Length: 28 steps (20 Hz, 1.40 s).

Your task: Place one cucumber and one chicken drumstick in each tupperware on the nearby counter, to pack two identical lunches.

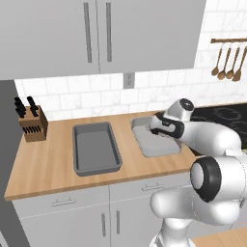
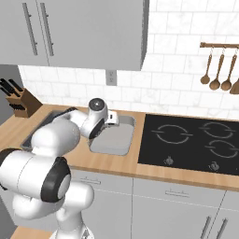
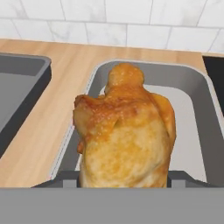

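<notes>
Gripper: in the hand view the gripper [image 3: 124, 181] sits low in frame, its jaws part closed on a chicken drumstick [image 3: 124, 140], which bulges up between them and hides most of the finger tips.
Hand view, surroundings: the drumstick hangs over the nearer tupperware [image 3: 199, 131], a pale grey tray with rounded corners and a raised rim. A second, darker grey tupperware [image 3: 22, 87] lies to one side, apart from the first, with bare counter [image 3: 65, 74] between them. White tiled wall [image 3: 131, 22] runs behind.
Hand view, texture: the drumstick is golden orange-brown, lumpy and roasted-looking, with a knob at its far end.
Left base view, gripper: the arm's white links cover the hand [image 1: 161, 126], which hovers over the right-hand tray [image 1: 144, 140]; the drumstick itself I cannot make out here.
Left base view, count: two grey trays, the left one [image 1: 96, 147] empty and in plain sight; one wooden knife block [image 1: 33, 124] at the far left of the tan butcher-block top [image 1: 43, 169]; four wooden utensils [image 1: 227, 60] on a wall rail.
Right base view, gripper: the hand [image 2: 103, 122] is over the near tray [image 2: 114, 140], part hidden by the arm.
Right base view, surroundings: a black glass cooktop [image 2: 191, 140] lies just beside that tray; the other tray [image 2: 35, 133] is mostly behind the arm. White cabinet doors [image 2: 168, 205] with slim metal handles run below.
</notes>
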{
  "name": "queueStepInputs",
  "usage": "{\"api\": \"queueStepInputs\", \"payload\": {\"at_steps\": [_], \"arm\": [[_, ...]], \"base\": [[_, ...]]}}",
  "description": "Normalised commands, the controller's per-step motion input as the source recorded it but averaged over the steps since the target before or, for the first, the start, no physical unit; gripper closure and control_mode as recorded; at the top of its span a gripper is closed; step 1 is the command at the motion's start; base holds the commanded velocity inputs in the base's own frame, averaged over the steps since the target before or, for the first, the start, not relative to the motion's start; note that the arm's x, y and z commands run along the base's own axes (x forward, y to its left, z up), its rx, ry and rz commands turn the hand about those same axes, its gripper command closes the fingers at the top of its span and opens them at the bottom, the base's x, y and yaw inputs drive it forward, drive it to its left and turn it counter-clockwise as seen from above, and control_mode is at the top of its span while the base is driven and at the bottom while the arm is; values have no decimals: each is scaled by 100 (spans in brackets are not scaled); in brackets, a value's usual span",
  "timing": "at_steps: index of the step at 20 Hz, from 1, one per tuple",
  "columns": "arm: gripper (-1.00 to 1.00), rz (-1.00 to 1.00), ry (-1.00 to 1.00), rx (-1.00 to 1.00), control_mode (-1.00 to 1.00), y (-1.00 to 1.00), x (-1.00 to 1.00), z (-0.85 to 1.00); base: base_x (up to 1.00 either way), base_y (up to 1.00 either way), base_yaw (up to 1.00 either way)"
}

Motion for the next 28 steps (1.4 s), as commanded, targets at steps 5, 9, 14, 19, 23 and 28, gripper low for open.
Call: {"api": "queueStepInputs", "payload": {"at_steps": [5, 9, 14, 19, 23, 28], "arm": [[100, 0, 1, 0, -100, -2, 53, -40], [100, 0, 0, 0, -100, -24, 2, -6], [100, 7, 1, 0, -100, -19, 13, -20], [100, 13, 2, 0, -100, -15, 30, -29], [100, 14, 0, 0, -100, -13, 28, -40], [100, 9, 0, 0, -100, 0, 34, -46]], "base": [[0, 0, 0], [0, 0, 0], [0, 0, 0], [0, 0, 0], [0, 0, 0], [0, 0, 0]]}}
